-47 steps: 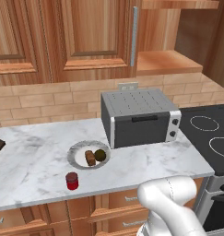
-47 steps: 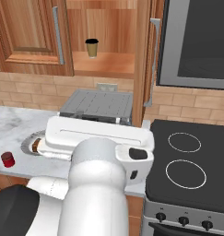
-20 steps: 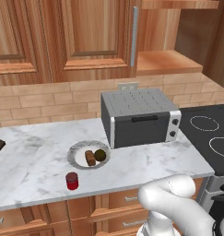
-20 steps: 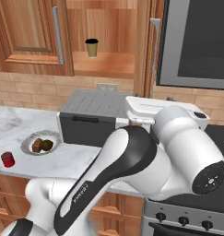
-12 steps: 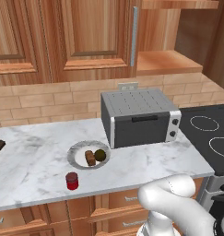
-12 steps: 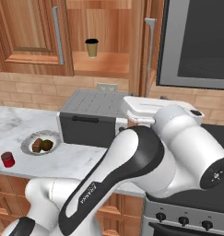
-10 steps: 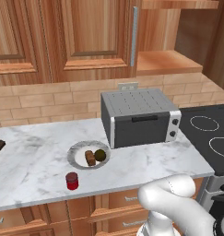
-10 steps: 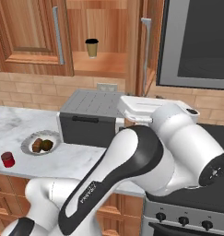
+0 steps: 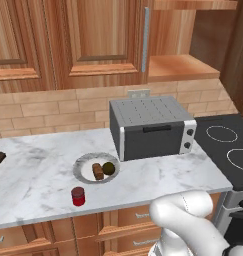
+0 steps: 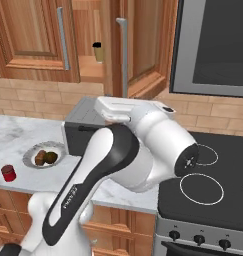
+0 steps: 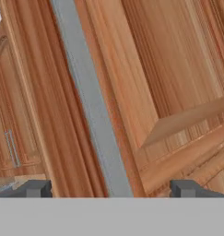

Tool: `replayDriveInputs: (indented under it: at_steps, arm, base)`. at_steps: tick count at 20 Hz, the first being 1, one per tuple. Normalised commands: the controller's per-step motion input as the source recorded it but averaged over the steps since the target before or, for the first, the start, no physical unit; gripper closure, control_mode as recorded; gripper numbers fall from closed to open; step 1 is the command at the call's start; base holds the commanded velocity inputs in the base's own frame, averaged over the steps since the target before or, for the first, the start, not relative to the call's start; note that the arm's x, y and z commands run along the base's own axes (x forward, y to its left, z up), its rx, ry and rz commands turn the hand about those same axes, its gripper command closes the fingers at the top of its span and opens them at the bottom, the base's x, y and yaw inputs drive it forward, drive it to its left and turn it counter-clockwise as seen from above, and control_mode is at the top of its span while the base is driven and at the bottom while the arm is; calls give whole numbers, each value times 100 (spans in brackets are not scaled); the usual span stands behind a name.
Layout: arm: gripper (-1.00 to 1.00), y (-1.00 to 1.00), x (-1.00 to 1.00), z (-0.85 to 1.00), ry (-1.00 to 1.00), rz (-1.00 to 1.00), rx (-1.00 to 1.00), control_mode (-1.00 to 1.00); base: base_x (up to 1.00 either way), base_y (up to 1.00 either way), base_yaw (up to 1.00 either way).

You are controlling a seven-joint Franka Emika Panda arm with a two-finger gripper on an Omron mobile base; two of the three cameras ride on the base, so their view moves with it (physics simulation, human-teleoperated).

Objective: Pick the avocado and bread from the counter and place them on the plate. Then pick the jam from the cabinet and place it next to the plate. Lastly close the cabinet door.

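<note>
Pincer (image 11: 109, 188): seen in the hand view, two dark tips set wide apart at the lower edge, spread and holding nothing. The silver bar handle (image 11: 90, 106) of the cabinet door (image 11: 145, 69) runs up between them, close ahead. Whether either tip touches the bar cannot be told.

Jam (image 9: 78, 196): red jar with dark lid, upright on the surface (image 9: 38, 170), just in front of the plate (image 9: 83, 162) and apart from its rim. Judged as delivered.

Plate: grey-rimmed, on the marble surface left of the toaster oven (image 9: 152, 127). Holds the bread (image 9: 97, 171) and the avocado (image 9: 109, 168) side by side, near or touching; which cannot be told.

Toaster oven: grey box, door shut, standing against the brick backsplash, right of the plate.

Cabinet (image 10: 90, 55): wall unit above the toaster oven. In the right base view the door (image 10: 143, 45) stands swung partway out, its handle (image 10: 122, 55) facing the arm, with a tan paper cup (image 10: 97, 51) on the inner shelf behind it.

Step in hand, by judgement: the last one, closing the cabinet door; the first two parts look finished.

Next move, by judgement: bring the pincer against the handle or the door face, then push along the door's arc toward the cabinet frame until it seats. Risk: a tip sliding off the narrow bar.
</note>
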Motion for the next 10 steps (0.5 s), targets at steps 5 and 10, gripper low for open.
replayDriveInputs:
  at_steps: [5, 10]
  arm:
    - [-100, 74, 100, -43, -3, -4, 1, -100]
    - [-100, 62, 100, -30, -6, -10, 0, -100]
  base:
    - [0, 0, 0]
    - [0, 0, 0]
